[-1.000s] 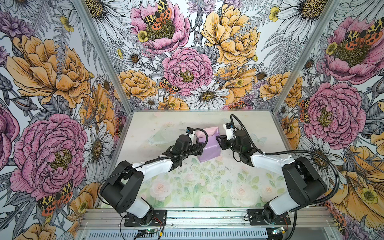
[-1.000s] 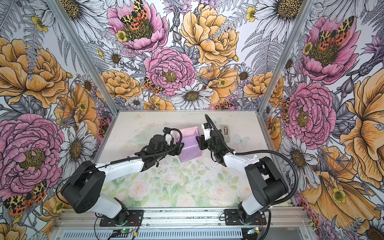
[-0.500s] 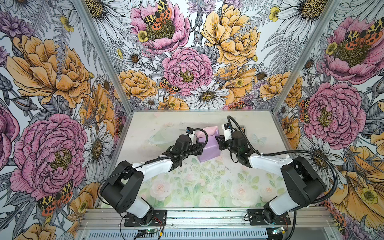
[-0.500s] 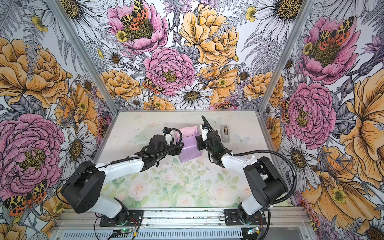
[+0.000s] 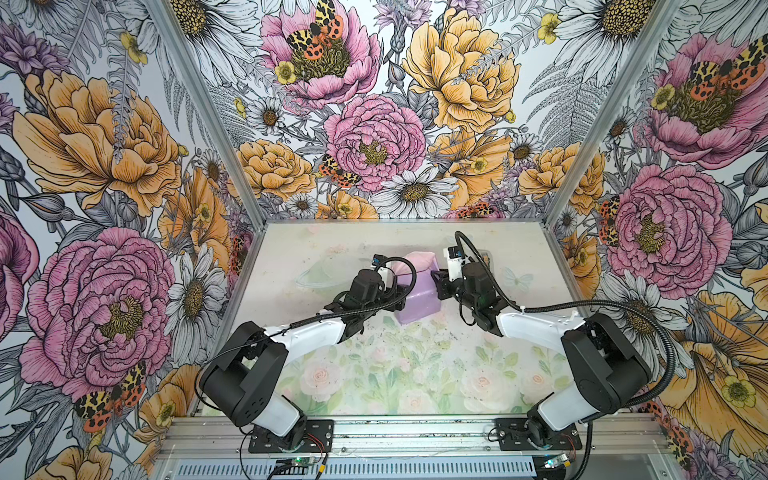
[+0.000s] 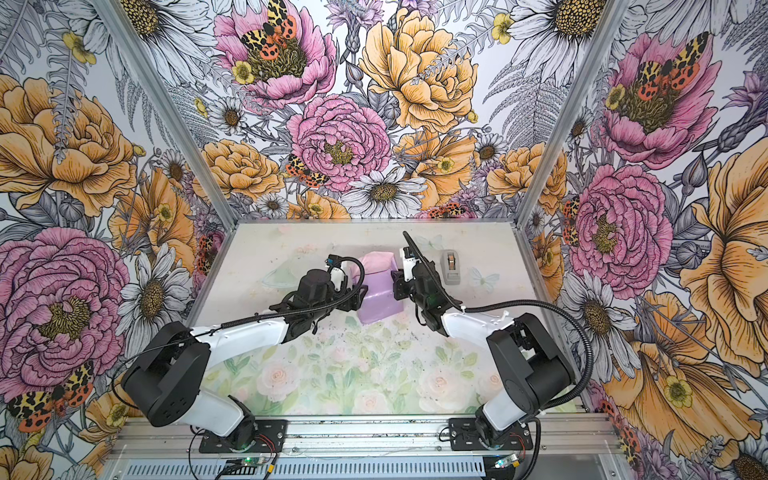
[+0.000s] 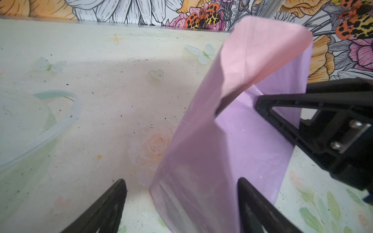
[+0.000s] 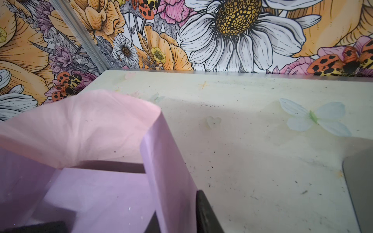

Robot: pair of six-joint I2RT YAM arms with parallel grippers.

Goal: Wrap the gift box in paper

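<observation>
Between the two end effectors, the paper (image 5: 417,297) is sitting on the counter (image 6: 270,249), folded up into a boxy bundle with its lilac face outward. The gift box is lying hidden beneath it. Beyond both sets of fingertips, at the bundle's far end, a pale pink flap of the same sheet is standing up and curling back toward the arms.

The left end effector (image 7: 181,181) is reaching in at the bundle's left side with its jaws standing wide apart. The near corner of the paper is lying between its fingers. One finger (image 7: 248,197) is sitting just beside the lilac sheet, and the other (image 7: 113,199) is hanging over bare counter, clear of the paper.

The right end effector (image 6: 397,286) is meeting the bundle's right side. Its fingers are straddling the paper's upright wall, one (image 7: 282,109) inside over the lilac top and the other (image 8: 203,209) outside against the wall. Whether they are actually pinching the sheet cannot be told.

Off the outer side of the right end effector, a grey tape dispenser (image 6: 450,266) is standing on the counter, apart from the paper.
</observation>
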